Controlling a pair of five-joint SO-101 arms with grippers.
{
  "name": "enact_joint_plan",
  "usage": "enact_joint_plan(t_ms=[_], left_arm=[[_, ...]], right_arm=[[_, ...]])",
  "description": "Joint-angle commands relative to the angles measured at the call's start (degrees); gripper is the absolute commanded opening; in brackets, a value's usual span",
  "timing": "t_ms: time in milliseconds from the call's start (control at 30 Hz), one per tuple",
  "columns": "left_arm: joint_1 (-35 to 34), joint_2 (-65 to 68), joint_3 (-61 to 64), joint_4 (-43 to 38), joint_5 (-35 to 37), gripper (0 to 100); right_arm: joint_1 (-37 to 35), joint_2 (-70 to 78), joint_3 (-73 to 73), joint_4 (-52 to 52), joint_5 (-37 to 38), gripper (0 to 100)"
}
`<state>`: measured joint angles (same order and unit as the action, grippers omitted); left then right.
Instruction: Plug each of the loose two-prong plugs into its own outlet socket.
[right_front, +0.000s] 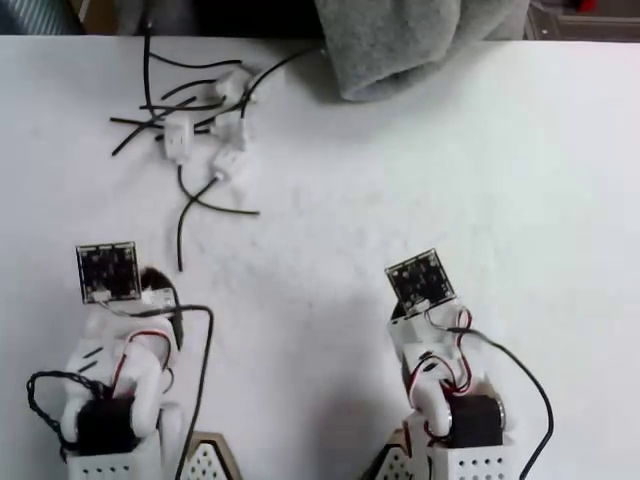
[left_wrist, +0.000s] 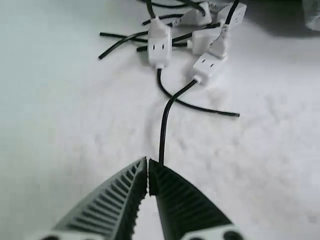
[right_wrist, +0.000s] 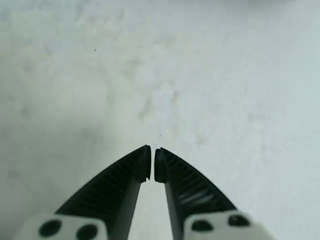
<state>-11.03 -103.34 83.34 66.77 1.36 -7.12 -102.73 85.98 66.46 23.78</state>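
We see a white table (right_front: 520, 200); in the upper left of the high view lies a bunch of black cords (right_front: 150, 105) with white pieces (right_front: 229, 164) on them. We count at least five white pieces there; they sit close together, and some touch. In the left wrist view two of them each show two little slots, so they are sockets; the first socket (left_wrist: 159, 46) is upper middle, and the second socket (left_wrist: 206, 66) is just to its right. We cannot tell which of the others are plugs.

One long cord (left_wrist: 162, 125) runs from the second socket down the picture to the left gripper (left_wrist: 148, 172); its loose end lies just beside the tips, and we cannot tell if it touches them. The left gripper has its two gray fingers pressed together; it holds nothing.

The right gripper (right_wrist: 152, 164) has its two black fingers almost together, with a thin gap and nothing in it; bare table is under it.

We count two arms in the high view; the left arm (right_front: 110, 350) is lower left, and the right arm (right_front: 440, 360) is lower right of middle, well apart from the bunch. One gray cloth (right_front: 400, 40) lies at the top edge, near the bunch.
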Motion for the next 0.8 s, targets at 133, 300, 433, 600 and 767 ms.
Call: enact_joint_plan(t_ms=[133, 300, 433, 600, 767], left_arm=[[-4.70, -0.48, 5.10, 5.19, -2.37, 2], [-4.79, -0.48, 5.98, 9.14, -2.55, 2], [-4.88, -0.48, 13.19, 6.86, -2.73, 2], [-4.53, -0.48, 13.54, 6.68, -2.81, 2], [-4.70, -0.48, 13.63, 6.59, -8.97, 2]], right_arm=[[2.86, -0.40, 7.91, 2.24, 0.00, 2.4], [3.65, -0.40, 7.91, 2.42, -7.12, 2.2], [3.47, -0.40, 10.02, 2.95, -7.21, 2.3], [1.89, -0.22, 10.90, 4.53, -7.21, 2.4], [3.56, -0.13, 10.90, 5.76, -7.21, 2.2]])
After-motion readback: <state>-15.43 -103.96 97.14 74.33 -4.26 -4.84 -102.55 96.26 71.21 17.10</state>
